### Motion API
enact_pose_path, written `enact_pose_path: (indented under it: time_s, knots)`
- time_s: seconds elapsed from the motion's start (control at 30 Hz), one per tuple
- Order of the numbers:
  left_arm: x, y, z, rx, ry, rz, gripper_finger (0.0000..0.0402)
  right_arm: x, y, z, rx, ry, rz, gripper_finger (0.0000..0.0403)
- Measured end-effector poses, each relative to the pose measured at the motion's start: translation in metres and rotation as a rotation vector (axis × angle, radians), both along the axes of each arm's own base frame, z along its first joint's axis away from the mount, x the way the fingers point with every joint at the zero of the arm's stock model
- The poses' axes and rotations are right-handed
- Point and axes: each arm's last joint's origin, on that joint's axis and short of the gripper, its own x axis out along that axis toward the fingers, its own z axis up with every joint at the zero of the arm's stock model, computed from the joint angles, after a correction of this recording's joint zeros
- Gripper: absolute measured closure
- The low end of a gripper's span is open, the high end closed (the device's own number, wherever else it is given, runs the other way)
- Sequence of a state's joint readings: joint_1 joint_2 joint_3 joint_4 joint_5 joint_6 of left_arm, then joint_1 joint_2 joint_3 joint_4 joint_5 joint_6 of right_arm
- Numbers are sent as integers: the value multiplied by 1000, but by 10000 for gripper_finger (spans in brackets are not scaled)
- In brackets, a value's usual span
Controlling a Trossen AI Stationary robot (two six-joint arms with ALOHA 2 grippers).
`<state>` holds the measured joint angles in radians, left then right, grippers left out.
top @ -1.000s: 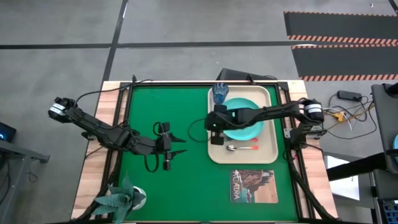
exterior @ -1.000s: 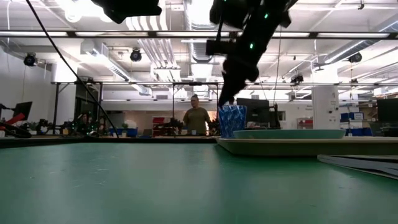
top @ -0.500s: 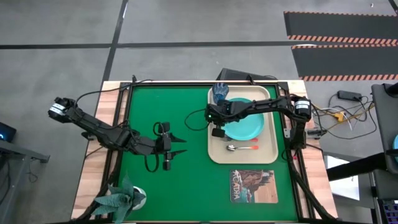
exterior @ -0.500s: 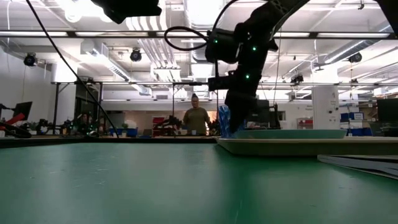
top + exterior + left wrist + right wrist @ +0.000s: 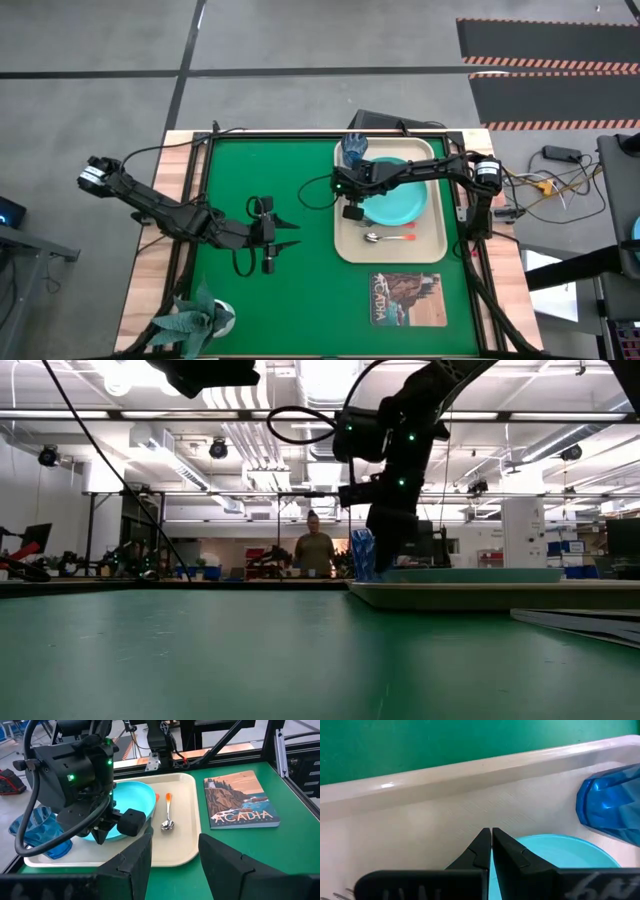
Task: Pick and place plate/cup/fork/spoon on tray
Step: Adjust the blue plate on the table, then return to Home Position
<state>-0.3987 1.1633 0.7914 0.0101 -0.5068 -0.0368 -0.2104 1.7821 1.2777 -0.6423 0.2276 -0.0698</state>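
1 beige tray [image 5: 436,250], 1 turquoise plate [image 5: 405,205], 1 blue cup [image 5: 354,148], and 1 red-handled spoon [image 5: 389,238]. A second red handle tip [image 5: 157,797] peeks out beside the plate. 1 Acadia picture card [image 5: 408,298], 1 potted plant [image 5: 195,317], 2 dark robot arms.

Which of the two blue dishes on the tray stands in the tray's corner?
The cup: small, deep blue and see-through, it stands in a corner of the tray. The plate is wide, turquoise and lies mid-tray.

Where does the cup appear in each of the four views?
High: cup at tray's far left corner.
Low: centre, behind right pincer.
Left wrist: left edge.
Right wrist: right edge.
Shared landmark: plate beside it.
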Motion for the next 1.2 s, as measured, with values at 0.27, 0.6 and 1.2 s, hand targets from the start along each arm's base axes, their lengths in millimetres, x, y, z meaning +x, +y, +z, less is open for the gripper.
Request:
enact_pose_path:
  time_s: [0.27, 0.6, 1.2]
  knots:
    - [0, 0, 0, 0, 0, 0, 253, -2, 0, -1, 6, 14, -9, 394]
    - [0, 0, 0, 2, 5, 0, 253, -6, 10, 21, -16, -45, 42, 394]
    - [-1, 1, -6, 78, 40, -23, 253, -116, 52, 38, -13, -583, 207, 394]
